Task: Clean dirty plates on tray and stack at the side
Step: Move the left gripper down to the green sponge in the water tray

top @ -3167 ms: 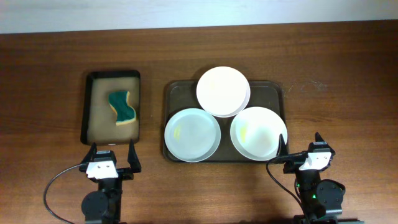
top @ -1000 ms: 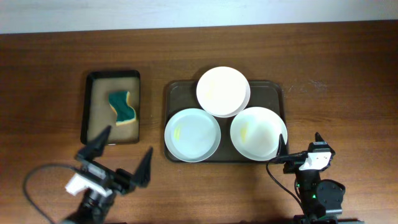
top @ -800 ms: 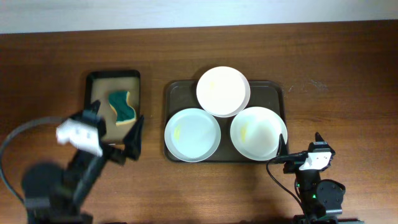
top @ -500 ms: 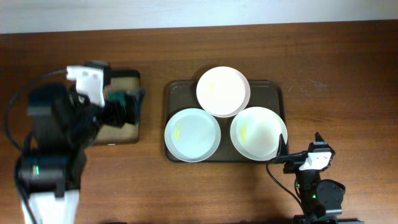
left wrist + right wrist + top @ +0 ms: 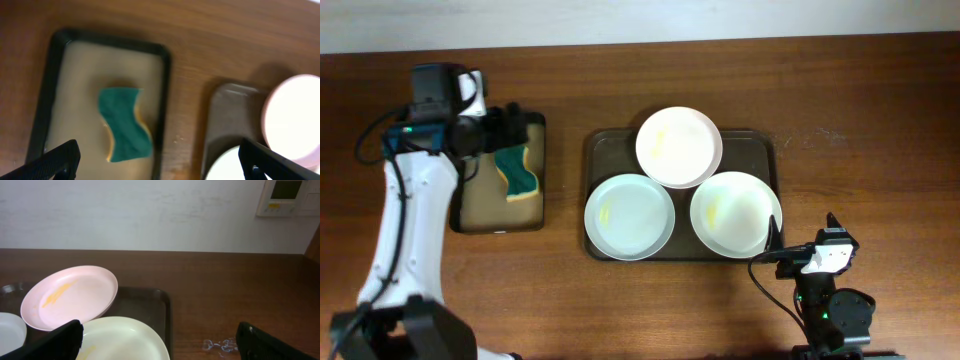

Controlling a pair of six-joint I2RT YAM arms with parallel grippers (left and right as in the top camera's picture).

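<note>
Three white plates lie on the dark brown tray [image 5: 762,146]: one at the back [image 5: 679,146], resting on the rims of the front left one [image 5: 629,216] and the front right one [image 5: 735,212]. All three carry faint yellow smears. My left gripper [image 5: 500,140] is open and empty, above the back of the small tray, beside the sponge. My right gripper [image 5: 802,233] is open and empty at the table's front edge, just right of the tray. In the right wrist view the back plate [image 5: 70,300] and the front right plate [image 5: 125,337] lie ahead of the open gripper [image 5: 160,347].
A green and yellow sponge [image 5: 518,172] lies in a small black-rimmed tray [image 5: 465,215] left of the brown tray. The left wrist view shows the sponge [image 5: 124,131], the small tray's rim [image 5: 110,40] and the brown tray's left end [image 5: 227,120].
My left arm has swung from the table's front edge up and back to the small tray with the sponge. The right arm and the plates have not moved.
</note>
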